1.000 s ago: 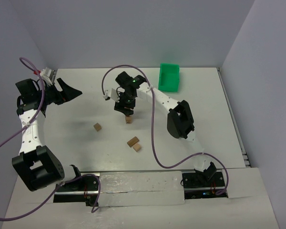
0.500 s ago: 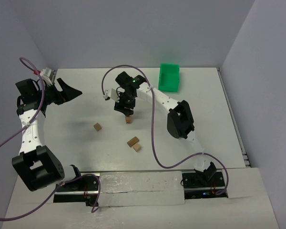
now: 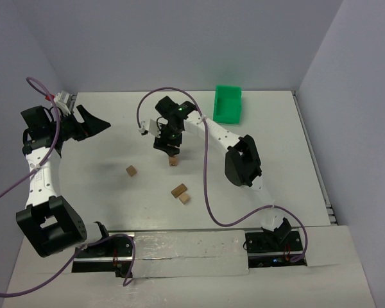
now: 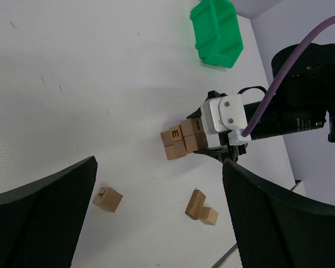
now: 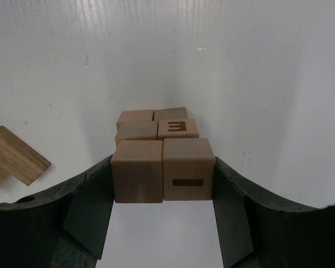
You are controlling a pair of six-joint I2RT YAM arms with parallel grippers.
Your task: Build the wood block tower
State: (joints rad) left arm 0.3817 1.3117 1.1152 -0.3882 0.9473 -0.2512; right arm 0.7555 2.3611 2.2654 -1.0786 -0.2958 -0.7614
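Observation:
The tower [image 3: 174, 160] of tan wood blocks stands mid-table and looks two cubes wide in the left wrist view [image 4: 176, 143]. My right gripper [image 3: 171, 151] is straight above it, shut on the top pair of wood blocks [image 5: 162, 169], with one finger against each outer side. Lower blocks [image 5: 151, 127] show beneath the pair, one marked with an E. My left gripper [image 3: 94, 124] is open and empty, raised at the far left, well away from the tower. Its fingers [image 4: 42, 209] frame the left wrist view.
A loose cube [image 3: 131, 171] lies left of the tower. A flat tan piece [image 3: 178, 190] and a cube [image 3: 185, 199] lie together nearer the front. The green bin [image 3: 228, 104] stands at the back right. The right arm's purple cable loops over the table.

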